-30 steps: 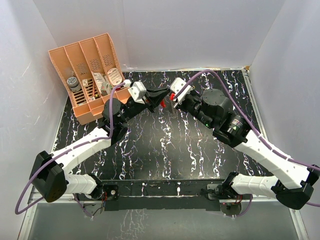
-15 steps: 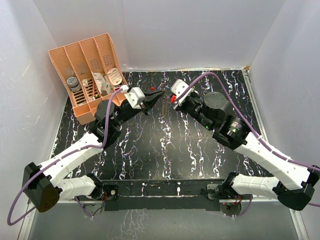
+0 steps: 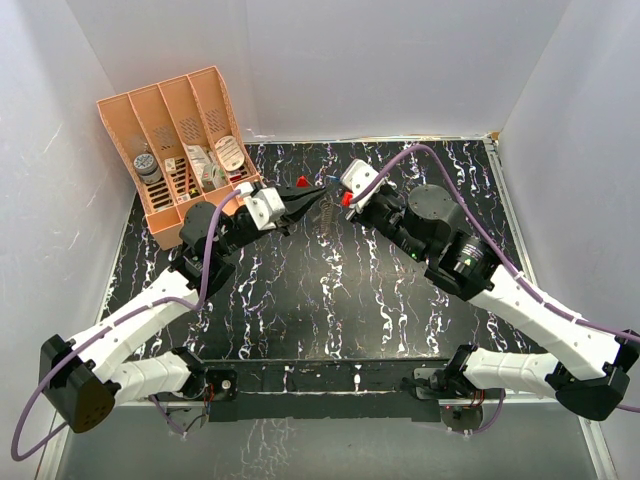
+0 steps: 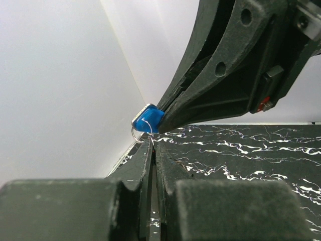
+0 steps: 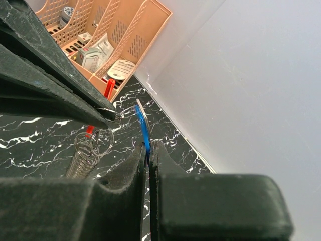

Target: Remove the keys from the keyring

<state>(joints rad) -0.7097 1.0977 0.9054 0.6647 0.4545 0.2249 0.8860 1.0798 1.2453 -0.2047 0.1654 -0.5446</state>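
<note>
My right gripper (image 5: 148, 149) is shut on a blue-headed key (image 5: 144, 130), seen edge-on. The key hangs on a thin silvery ring (image 5: 125, 111), and my left gripper (image 4: 152, 143) is shut on that ring (image 4: 138, 132). The key's blue head (image 4: 149, 121) shows at the tip of the right fingers (image 4: 210, 85) in the left wrist view. Both gripper tips meet above the back middle of the table, left (image 3: 318, 193) and right (image 3: 338, 192). The keyring's red fob (image 3: 300, 181) shows behind the left fingers (image 5: 55, 95), also as a red strip (image 5: 108, 89). A metal coil spring (image 5: 83, 159) hangs below on a second ring (image 5: 104, 141).
A peach desk organizer (image 3: 127, 118) with small items in its slots stands at the back left, close to the left arm. White walls enclose the black marbled table (image 3: 330, 300) at the back and both sides. The spring (image 3: 325, 211) dangles under the grippers.
The left arm has drawn back to the left and its gripper has lifted; the right gripper has stayed in place. The red fob now shows behind the left fingers and the spring hangs free.
</note>
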